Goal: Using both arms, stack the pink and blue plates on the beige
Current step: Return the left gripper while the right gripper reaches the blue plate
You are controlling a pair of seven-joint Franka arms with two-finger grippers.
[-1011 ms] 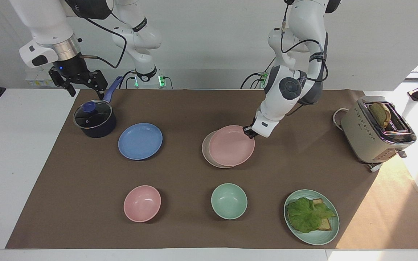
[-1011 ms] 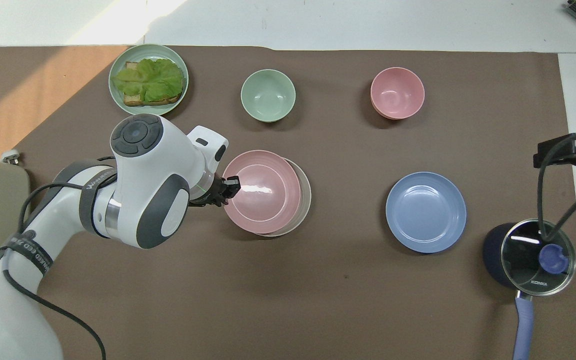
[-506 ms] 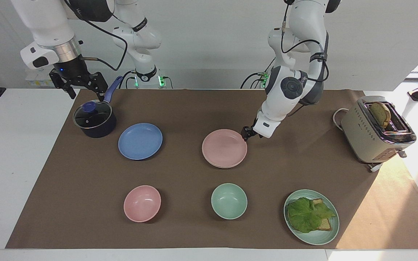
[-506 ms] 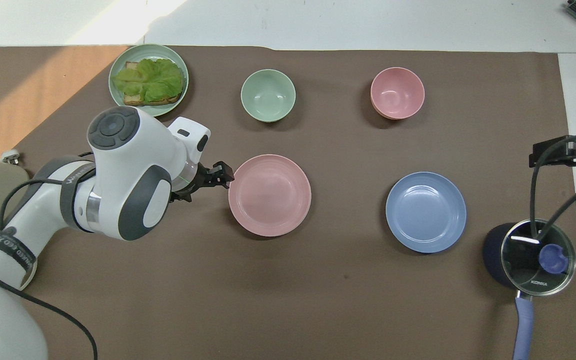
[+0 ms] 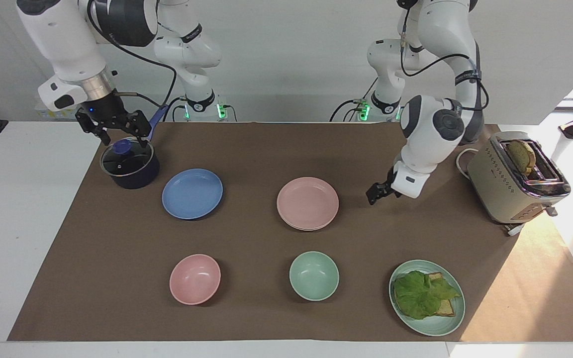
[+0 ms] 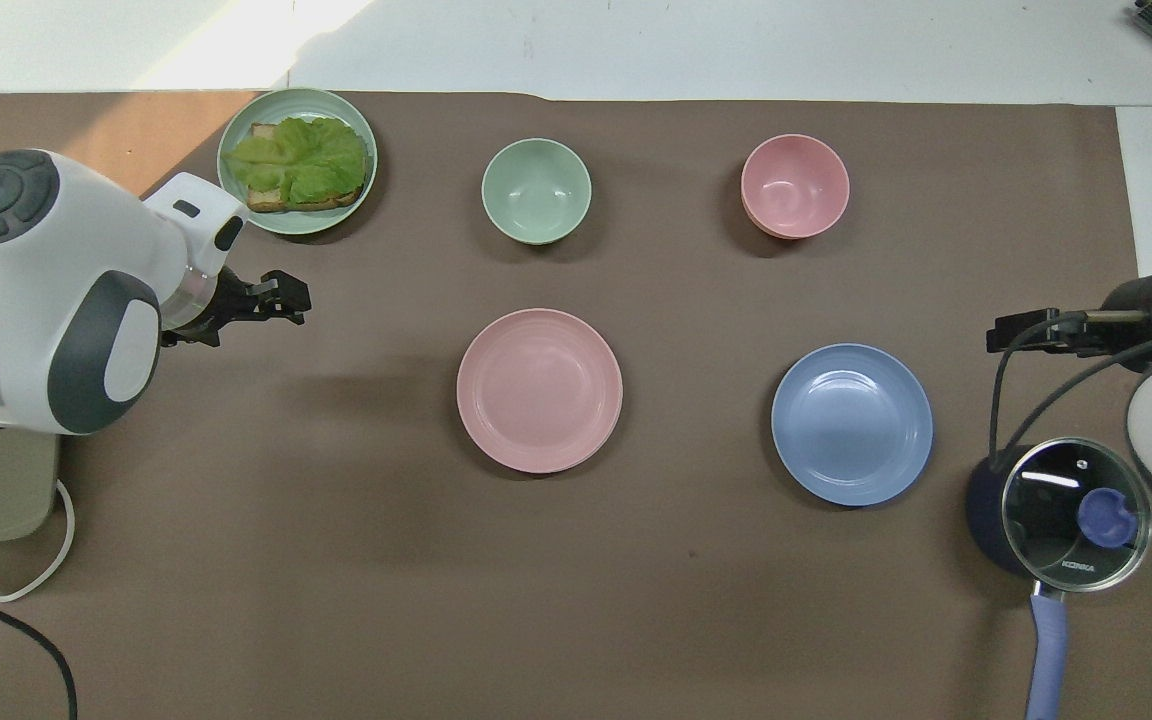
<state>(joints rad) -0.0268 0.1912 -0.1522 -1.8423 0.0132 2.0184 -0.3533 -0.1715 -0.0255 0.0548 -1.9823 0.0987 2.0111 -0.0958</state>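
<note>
One plate [image 5: 308,203] atop another, centre-table

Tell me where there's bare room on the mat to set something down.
The widest bare patch is the strip of brown mat nearer the robots than the pink plate and blue plate. Another lies between pink plate and toaster. It is crowded around the saucepan and along the bowl row.

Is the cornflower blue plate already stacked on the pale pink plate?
No, the round matte cornflower blue plate lies alone on the brown mat, beside the round matte pale pink plate and apart from it.
</note>
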